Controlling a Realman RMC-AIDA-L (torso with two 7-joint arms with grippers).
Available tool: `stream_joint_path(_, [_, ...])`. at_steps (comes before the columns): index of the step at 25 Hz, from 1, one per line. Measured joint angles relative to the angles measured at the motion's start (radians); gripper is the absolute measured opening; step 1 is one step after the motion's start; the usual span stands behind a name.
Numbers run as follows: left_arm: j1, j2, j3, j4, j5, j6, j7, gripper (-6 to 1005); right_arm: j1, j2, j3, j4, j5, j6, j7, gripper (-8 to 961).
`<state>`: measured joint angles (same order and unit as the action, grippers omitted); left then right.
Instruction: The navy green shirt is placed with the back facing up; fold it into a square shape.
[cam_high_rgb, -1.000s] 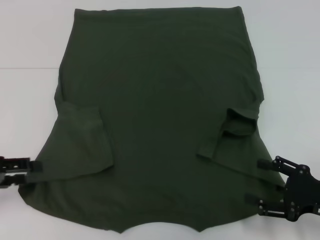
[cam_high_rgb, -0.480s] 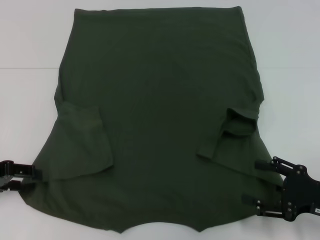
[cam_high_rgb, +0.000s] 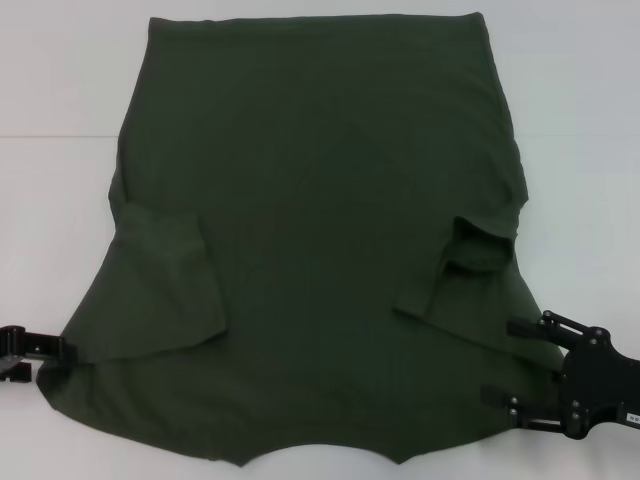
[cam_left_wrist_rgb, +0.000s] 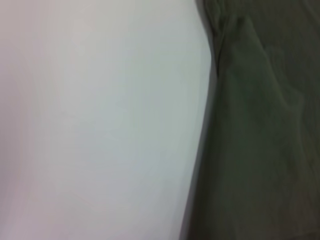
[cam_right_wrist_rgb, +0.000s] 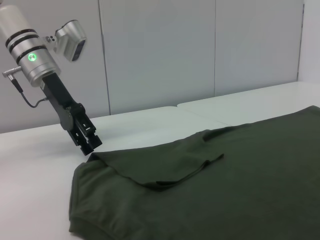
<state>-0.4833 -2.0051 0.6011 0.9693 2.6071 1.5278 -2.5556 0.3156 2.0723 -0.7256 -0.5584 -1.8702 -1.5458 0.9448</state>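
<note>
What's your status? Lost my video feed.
Left gripper at shirt's left edge. Right gripper open at right edge. Navy green shirt flat, sleeves folded in. Nothing in the way.

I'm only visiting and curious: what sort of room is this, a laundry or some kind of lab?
Probably a lab or test room, not a laundry: one shirt lies spread on a bare white table, plain grey wall panels stand behind, and black robot grippers, left and right, flank it.

a plain white table (cam_high_rgb: 60, 180) stands before pale grey wall panels (cam_right_wrist_rgb: 160, 50) with thin vertical seams.
</note>
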Motion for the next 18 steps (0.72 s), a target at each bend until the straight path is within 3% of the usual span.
stream_joint_path(18, [-0.014, -0.003, 0.013, -0.018, 0.001, -0.009, 0.025, 708, 0.013, 0.002, 0.000, 0.000, -0.010, 0.015, 0.007, 942])
